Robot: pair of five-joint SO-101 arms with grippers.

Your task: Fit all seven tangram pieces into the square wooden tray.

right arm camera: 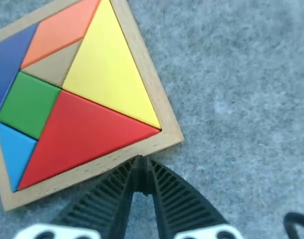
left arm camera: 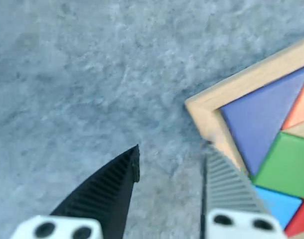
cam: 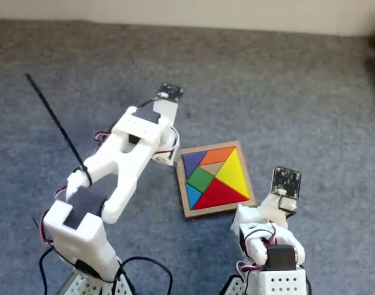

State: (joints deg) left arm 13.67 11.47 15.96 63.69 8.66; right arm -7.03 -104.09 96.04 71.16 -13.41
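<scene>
Tray: the square wooden tray [right arm camera: 148,74] lies flat on the grey carpet [cam: 286,92], directly ahead of the right gripper [right arm camera: 142,162]. Its near rim is just beyond the tips.
Fill: seven pieces sit flush inside: yellow triangle [right arm camera: 109,69], red triangle [right arm camera: 82,134], green square [right arm camera: 27,102], light blue triangle [right arm camera: 10,149], orange piece [right arm camera: 60,30], tan triangle [right arm camera: 55,62] and dark blue triangle [right arm camera: 5,59]. No gap shows.
Right jaws: pressed together tip to tip and holding nothing. They point at the rim beside the red triangle.
Left jaws: the left gripper [left arm camera: 172,149] is spread wide and empty. One tray corner lies ahead, off to the grey finger's side, and bare carpet lies between the jaws.
Grey finger [left arm camera: 227,184]: at or over the tray's rim. I cannot tell whether it touches.
Axis: the tray is square, so no long side. It sits turned, with a corner toward the left jaws and an edge toward the right.
Nearer arm: both are close, and the right is more squarely on.
Pose: the left arm [cam: 123,160] is stretched forward and low. The right arm [cam: 267,239] is folded short.
Judgement: the task looks finished, so any next move is a retreat without nudging the rim.
</scene>
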